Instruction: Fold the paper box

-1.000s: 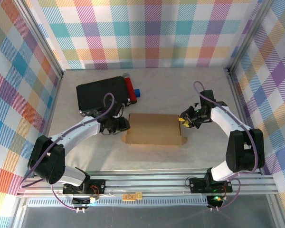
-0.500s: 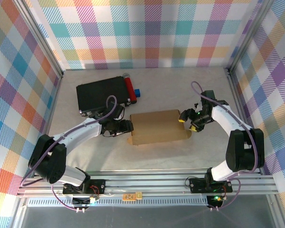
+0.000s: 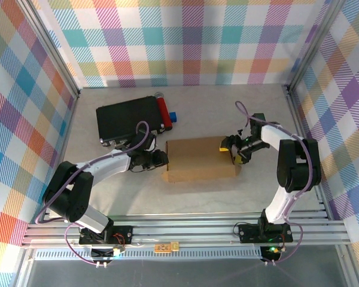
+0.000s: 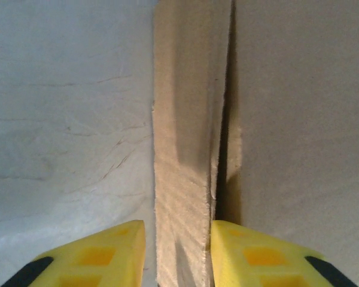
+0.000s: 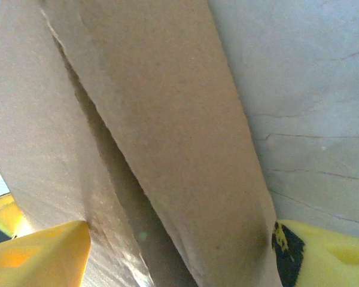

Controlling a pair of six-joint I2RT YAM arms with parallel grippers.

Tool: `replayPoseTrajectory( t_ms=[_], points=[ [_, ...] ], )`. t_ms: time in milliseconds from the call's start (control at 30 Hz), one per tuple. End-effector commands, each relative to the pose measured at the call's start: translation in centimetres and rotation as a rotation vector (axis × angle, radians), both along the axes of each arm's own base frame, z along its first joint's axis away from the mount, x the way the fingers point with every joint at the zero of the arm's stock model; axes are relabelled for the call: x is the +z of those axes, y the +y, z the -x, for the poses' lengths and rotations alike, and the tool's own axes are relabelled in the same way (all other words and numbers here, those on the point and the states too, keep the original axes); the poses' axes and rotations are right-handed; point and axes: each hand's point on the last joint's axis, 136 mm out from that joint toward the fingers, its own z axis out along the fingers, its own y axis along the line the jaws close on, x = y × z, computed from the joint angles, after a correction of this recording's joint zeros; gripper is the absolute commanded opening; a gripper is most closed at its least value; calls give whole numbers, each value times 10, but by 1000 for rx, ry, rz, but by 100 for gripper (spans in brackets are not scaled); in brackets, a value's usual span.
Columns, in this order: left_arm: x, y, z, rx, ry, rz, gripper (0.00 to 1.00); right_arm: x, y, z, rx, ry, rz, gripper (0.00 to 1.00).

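The paper box (image 3: 200, 158) lies flat in the middle of the table, brown, with its lid panel down. My left gripper (image 3: 161, 158) is at the box's left end. In the left wrist view it (image 4: 178, 257) is closing on an upright side flap (image 4: 185, 149), whose right face is against the right pad (image 4: 251, 257). My right gripper (image 3: 230, 149) is at the box's right end. In the right wrist view its jaws (image 5: 179, 257) stand wide open astride a slanting cardboard flap (image 5: 155, 119), with a dark slit beside it.
A black flat case (image 3: 128, 119) lies at the back left, with a red cylinder (image 3: 163, 112) and a small blue block (image 3: 173, 117) along its right edge. Checked walls and metal posts close in the table. A metal rail (image 3: 185, 230) runs along the near edge.
The box has slid a little to the right and lies more tilted. My left gripper followed it, opened, and is now closing on the left flap. My right gripper opened wide over the right end.
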Motion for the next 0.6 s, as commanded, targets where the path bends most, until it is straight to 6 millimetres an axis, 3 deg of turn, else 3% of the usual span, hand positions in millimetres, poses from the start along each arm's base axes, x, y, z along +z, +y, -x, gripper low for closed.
replayPoseTrajectory(
  t_ms=[0,233,400,567],
  points=[
    [-15,15,4,36,18,-26,28,2,6,-6,30,-25,-52,80],
    [-22,27,6,43,40,-33,20,19,20,-11,56,-67,-161,82],
    [-29,37,8,40,64,-52,16,18,7,-9,76,-64,-63,85],
    [-34,40,10,27,79,-61,15,27,4,-13,57,-85,-79,93]
  ],
)
